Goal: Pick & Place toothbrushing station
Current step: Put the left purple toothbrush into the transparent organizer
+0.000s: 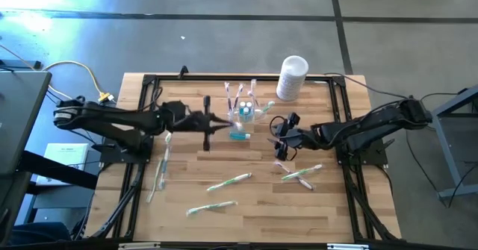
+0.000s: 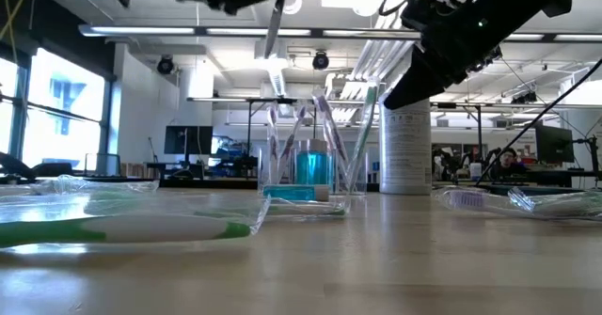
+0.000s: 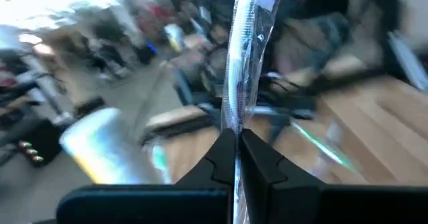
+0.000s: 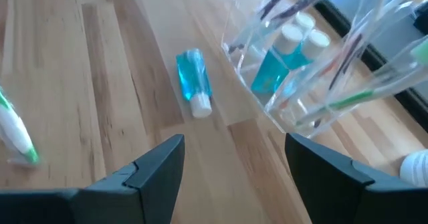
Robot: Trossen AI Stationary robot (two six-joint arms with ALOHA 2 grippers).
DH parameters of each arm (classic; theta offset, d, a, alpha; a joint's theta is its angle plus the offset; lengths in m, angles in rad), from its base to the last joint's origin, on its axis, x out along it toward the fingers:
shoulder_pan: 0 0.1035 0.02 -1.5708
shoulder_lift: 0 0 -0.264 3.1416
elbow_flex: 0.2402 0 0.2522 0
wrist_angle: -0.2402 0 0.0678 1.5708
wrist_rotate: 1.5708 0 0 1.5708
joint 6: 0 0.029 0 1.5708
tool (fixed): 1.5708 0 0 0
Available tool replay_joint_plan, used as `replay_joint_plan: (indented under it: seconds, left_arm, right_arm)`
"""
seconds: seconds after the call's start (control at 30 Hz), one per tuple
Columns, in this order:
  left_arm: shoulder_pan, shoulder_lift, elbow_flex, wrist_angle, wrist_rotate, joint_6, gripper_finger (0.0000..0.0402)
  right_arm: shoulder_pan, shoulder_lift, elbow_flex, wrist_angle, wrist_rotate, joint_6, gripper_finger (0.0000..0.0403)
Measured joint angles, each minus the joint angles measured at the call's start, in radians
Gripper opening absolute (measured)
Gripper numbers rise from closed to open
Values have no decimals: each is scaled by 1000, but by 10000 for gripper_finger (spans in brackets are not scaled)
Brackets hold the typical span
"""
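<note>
The toothbrushing station (image 1: 245, 110) (image 2: 310, 169) (image 4: 314, 57) is a clear holder standing on the table's far middle, with toothbrushes and blue bottles upright in it. My left gripper (image 1: 228, 121) (image 3: 236, 140) hovers just left of it, shut on a wrapped toothbrush (image 3: 244, 43) (image 2: 274, 23). On the station's right and nearer side, my right gripper (image 1: 279, 136) (image 4: 234, 150) is open and slants down toward the table with nothing between its fingers. A small blue tube (image 1: 239, 136) (image 4: 194, 83) lies flat beside the station's near side. My left gripper pinches the wrapped toothbrush's shaft (image 3: 234, 120) between its two shut fingers. The fingers come level from the table's left and lie across the brush. The brush stands roughly upright, sticking out above and below the fingers, lifted clear of the table.
A white cylindrical container (image 1: 293, 77) (image 2: 406, 150) stands at the far edge, right of the station. Several wrapped toothbrushes lie loose on the near half, among them one near the middle (image 1: 228, 181), one at the right (image 1: 300, 174) and one at the left (image 1: 158, 172). A black frame (image 1: 142, 93) borders the table.
</note>
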Motion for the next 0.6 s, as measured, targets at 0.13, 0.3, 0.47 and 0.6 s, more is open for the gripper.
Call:
replay_joint_plan:
  seconds: [0.13,0.3,0.47,0.6]
  left_arm:
    - [143,59,-158,372,25,-165,0]
    - [300,195,-275,772,115,-418,0]
    - [330,370,-249,886,149,-552,0]
    - [334,471,-214,934,146,-568,0]
  right_arm:
    - [11,8,0,1,1,-6,252]
    - [26,7,1,13,1,-31,252]
    - [26,7,1,50,1,-59,252]
    - [19,6,1,89,2,-78,252]
